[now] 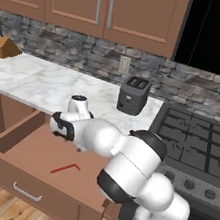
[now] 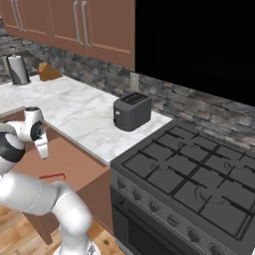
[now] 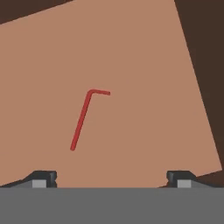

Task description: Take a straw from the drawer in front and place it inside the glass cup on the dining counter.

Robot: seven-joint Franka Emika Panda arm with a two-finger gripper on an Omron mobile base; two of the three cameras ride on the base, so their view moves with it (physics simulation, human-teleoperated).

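Inside drawer [image 1: 11, 166]: thin red bent-ended straw [image 3: 84, 119]

1. All three pictures are rendered, evenly and softly lit, with no single visible light source.
2. The marble worktop [image 1: 40, 82] reads brightest, smooth and without harsh glare.
3. A large pure black area at the upper right of both base views holds no detail.
4. Inside the drawer [image 1: 29, 149] the shading is flat; the straw [image 3: 83, 120] casts no clear shadow on the drawer floor.
5. The robot's white arm shows soft gradient shading and dull highlights.
6. Edges look slightly soft and low in resolution; stone backsplash [image 2: 189, 102] texture is blurry.
7. No lens distortion shows at the edges.
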